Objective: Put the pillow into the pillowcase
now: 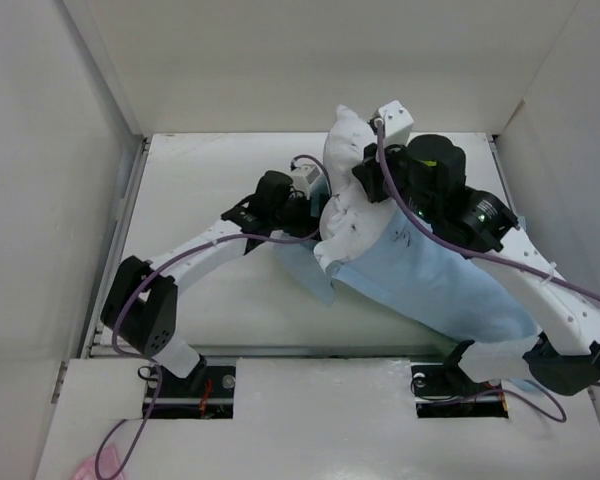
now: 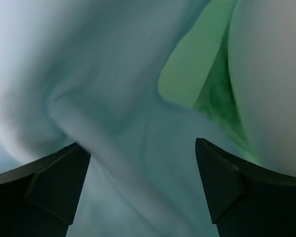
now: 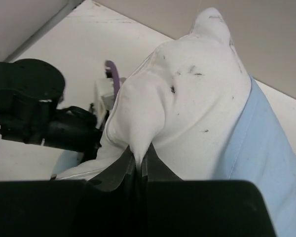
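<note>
Gripper on the left arm (image 2: 140, 148) stands with fingers apart around a fold of the light blue pillowcase (image 1: 430, 280) at mid-desk (image 1: 210, 160), the white pillow (image 1: 345, 155) partly sheathed in it, upper end protruding, right gripper (image 3: 138, 159) clamped on pillow fabric.

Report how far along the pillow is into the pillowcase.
Done: part of the pillow sits inside the pillowcase. In hand: the right end effector pinches a fold of the pillow, and the left end effector stands open over pillowcase fabric. Left: the pillow's far end sticks out bare and needs covering.
</note>
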Robot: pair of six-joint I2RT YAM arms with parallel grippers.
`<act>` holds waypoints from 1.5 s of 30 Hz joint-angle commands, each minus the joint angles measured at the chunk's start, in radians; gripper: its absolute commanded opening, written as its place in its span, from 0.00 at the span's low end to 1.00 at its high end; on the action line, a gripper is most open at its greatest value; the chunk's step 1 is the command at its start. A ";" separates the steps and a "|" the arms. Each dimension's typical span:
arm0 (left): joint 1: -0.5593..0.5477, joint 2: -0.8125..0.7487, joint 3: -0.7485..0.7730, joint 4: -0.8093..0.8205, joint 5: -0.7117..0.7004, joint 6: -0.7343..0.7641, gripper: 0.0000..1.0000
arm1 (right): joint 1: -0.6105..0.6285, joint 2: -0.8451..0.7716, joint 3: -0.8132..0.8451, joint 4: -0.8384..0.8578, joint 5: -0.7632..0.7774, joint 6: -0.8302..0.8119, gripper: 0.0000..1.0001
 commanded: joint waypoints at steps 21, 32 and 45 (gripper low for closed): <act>-0.049 0.235 0.180 0.002 -0.300 -0.043 0.00 | -0.035 -0.119 -0.161 0.138 -0.158 0.047 0.00; 0.264 -0.211 -0.010 -0.106 -0.440 -0.034 0.00 | -0.044 0.051 -0.263 0.101 -0.034 0.027 0.00; 0.430 -0.127 0.039 -0.155 -0.471 -0.046 0.00 | -0.044 0.073 -0.417 0.165 -0.500 -0.251 0.00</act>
